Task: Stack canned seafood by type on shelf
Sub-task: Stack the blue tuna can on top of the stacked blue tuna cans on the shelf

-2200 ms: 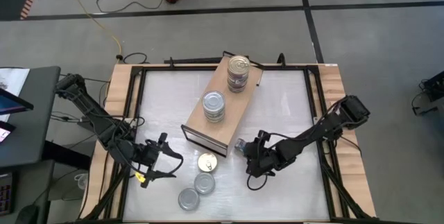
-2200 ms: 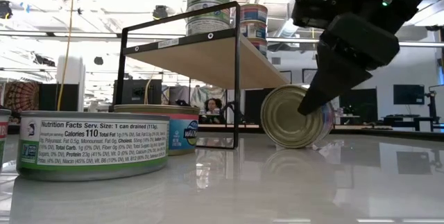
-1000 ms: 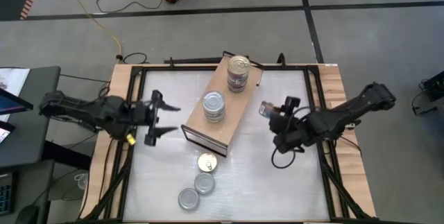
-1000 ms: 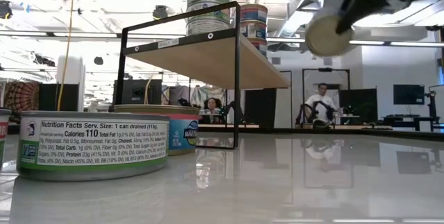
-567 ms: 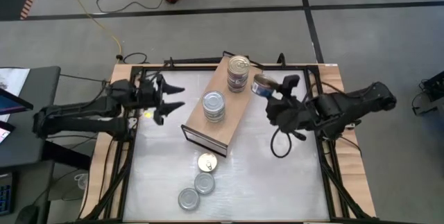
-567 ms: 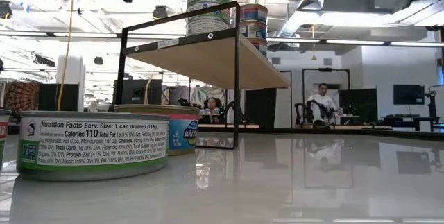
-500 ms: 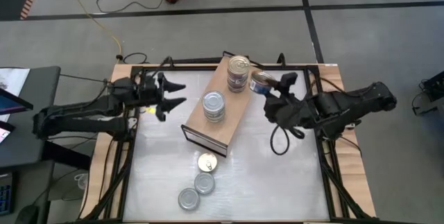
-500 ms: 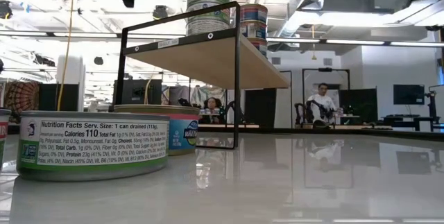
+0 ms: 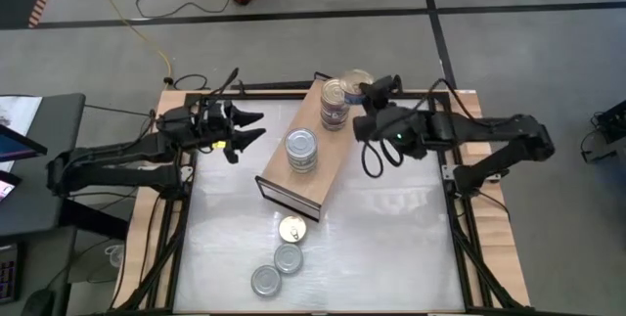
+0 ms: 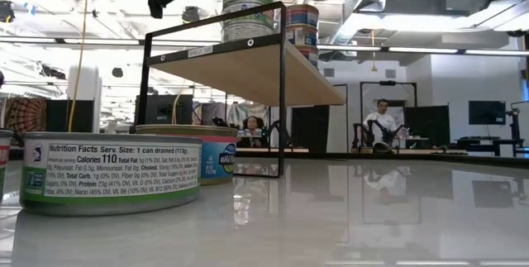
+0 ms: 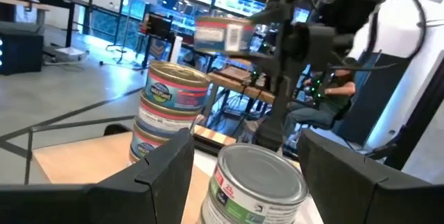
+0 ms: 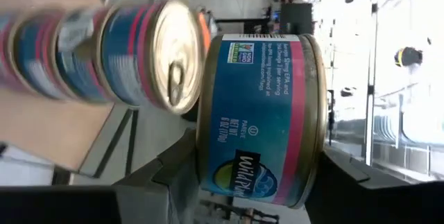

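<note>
The shelf (image 9: 311, 164) stands slantwise on the table, a wooden board on a black frame. On it are a stack of blue-and-pink cans (image 9: 335, 104) at its far end and a stack of green cans (image 9: 301, 150) at its middle. My right gripper (image 9: 364, 89) is shut on another blue-and-pink can (image 12: 260, 120), just right of the blue stack (image 12: 118, 50) and a little above its top. My left gripper (image 9: 246, 126) hangs open over the table's far left, pointing at the shelf, with nothing between its fingers. Three more cans (image 9: 289, 257) stand on the table near the shelf's near end. My right gripper pinches the can between its two fingers, one on the lid side (image 12: 316, 165) and one on the bottom side (image 12: 202, 165). The fingers come level from the table's right. The can is upright and lifted clear, beside the blue stack.
The three loose cans (image 10: 111, 172) stand in a row toward the near edge. A black frame (image 9: 186, 159) borders the table on each side. Bare white table (image 9: 391, 228) lies right of the shelf. A person (image 10: 382, 122) sits in the room behind.
My right gripper has carried the can up and toward the table's far edge, to beside the blue stack, rolling its wrist so the can now stands upright. My left gripper has swung toward the far edge and stopped.
</note>
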You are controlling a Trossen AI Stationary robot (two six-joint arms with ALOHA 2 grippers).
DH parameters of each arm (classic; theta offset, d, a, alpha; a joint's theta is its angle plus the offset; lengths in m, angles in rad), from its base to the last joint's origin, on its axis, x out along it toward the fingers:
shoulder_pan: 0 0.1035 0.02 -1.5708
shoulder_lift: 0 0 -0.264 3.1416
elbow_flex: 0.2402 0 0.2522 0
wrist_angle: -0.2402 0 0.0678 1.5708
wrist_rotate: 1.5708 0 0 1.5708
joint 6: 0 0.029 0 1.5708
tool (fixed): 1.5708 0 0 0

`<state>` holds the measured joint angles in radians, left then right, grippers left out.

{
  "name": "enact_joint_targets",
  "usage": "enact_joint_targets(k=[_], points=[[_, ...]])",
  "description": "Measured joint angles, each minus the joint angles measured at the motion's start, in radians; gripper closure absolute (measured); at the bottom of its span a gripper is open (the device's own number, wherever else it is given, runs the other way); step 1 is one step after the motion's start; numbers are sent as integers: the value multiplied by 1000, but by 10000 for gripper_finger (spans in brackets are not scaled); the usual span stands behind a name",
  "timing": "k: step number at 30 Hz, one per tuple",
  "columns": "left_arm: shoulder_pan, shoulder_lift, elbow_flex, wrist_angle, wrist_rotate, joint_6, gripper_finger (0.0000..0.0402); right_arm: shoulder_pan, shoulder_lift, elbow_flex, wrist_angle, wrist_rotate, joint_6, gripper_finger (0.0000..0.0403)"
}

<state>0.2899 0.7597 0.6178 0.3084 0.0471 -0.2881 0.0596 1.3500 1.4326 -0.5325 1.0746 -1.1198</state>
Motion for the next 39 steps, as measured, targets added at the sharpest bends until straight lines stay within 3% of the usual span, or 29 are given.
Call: enact_joint_targets(k=[13, 24, 39], points=[[-10, 1, 0, -6, -4, 3, 158, -97, 100, 0, 83, -66, -244, 178], [-13, 1, 0, -3, -4, 14, 158, -112, 124, 2, 84, -75, -292, 176], [-16, 1, 0, -2, -1, 13, 158, -86, 125, 2, 103, -85, -306, 88]])
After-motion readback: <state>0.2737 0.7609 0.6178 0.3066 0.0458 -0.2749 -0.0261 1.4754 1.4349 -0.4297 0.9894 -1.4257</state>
